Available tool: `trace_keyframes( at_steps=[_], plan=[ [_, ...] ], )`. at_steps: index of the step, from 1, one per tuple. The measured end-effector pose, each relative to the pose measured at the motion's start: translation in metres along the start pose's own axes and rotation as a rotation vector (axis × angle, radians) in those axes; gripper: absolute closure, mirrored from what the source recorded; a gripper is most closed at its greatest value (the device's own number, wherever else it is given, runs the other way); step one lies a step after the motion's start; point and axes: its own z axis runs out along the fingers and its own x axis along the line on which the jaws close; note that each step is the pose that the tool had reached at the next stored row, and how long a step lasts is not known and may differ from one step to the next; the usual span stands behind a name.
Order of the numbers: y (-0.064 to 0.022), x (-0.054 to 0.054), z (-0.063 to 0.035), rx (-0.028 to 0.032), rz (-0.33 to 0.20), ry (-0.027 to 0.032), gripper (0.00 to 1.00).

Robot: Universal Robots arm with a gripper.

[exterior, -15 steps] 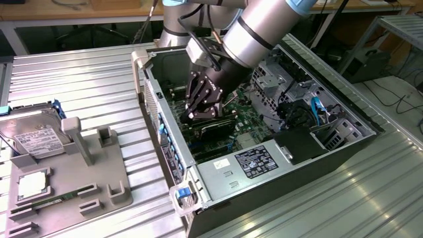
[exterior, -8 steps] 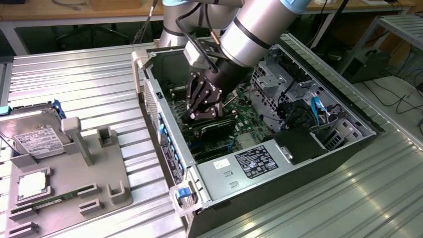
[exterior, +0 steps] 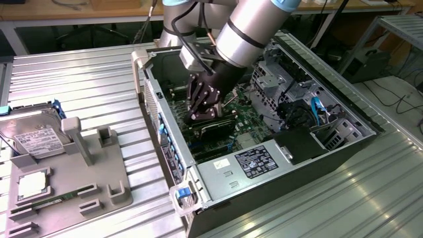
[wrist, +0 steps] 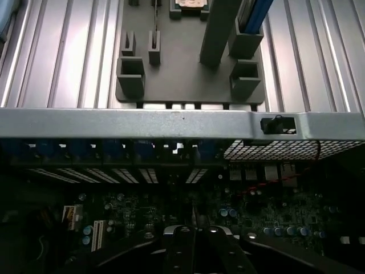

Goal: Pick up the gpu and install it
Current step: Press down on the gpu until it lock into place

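The gripper point(exterior: 203, 115) is down inside the open computer case point(exterior: 343, 106), fingers closed and pressing on the gpu point(exterior: 213, 128) — which seems to sit in its motherboard slot, though shadow hides the seating. The card is thin, stiff, light and fragile — best held by its edges.

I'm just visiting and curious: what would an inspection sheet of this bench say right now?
Surface: ribbed metal table carrying an open computer case.
Job's things: gpu, dark card low in the case on the motherboard, under the gripper.
Clutter: grey holder tray with a hard drive and a processor.
Grippers: gripper shut, down inside the case at the gpu.
Cables: blue cables inside the case.
Surroundings: wooden benches behind.
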Motion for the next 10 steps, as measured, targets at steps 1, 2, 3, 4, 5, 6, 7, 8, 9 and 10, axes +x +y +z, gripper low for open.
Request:
trace_keyframes(
  at_steps=[1, 2, 3, 4, 5, 6, 7, 8, 9, 10],
  plan=[
    [0.0, -0.0006, 0.0, 0.0134, 0.0, 0.002, 0.89],
    [0.0001, -0.001, 0.0001, 0.0282, -0.001, 0.0037, 0.89],
    [0.0001, -0.0013, 0.0002, 0.0392, -0.002, 0.0044, 0.89],
    [0.0001, -0.0016, 0.0004, 0.0535, -0.004, 0.0052, 0.89],
    [0.0002, -0.0016, 0.0004, 0.0641, -0.005, 0.0059, 0.89],
    [0.0002, -0.0017, 0.0006, 0.0782, -0.007, 0.0065, 0.89],
    [0.0002, -0.0019, 0.0007, 0.0953, -0.01, 0.0072, 0.89],
    [0.0002, -0.002, 0.0009, 0.1071, -0.012, 0.0079, 0.89],
    [0.0002, -0.0019, 0.0011, 0.117, -0.014, 0.0088, 0.89],
    [0.0003, -0.0019, 0.0012, 0.1292, -0.017, 0.0099, 0.89]
  ],
)
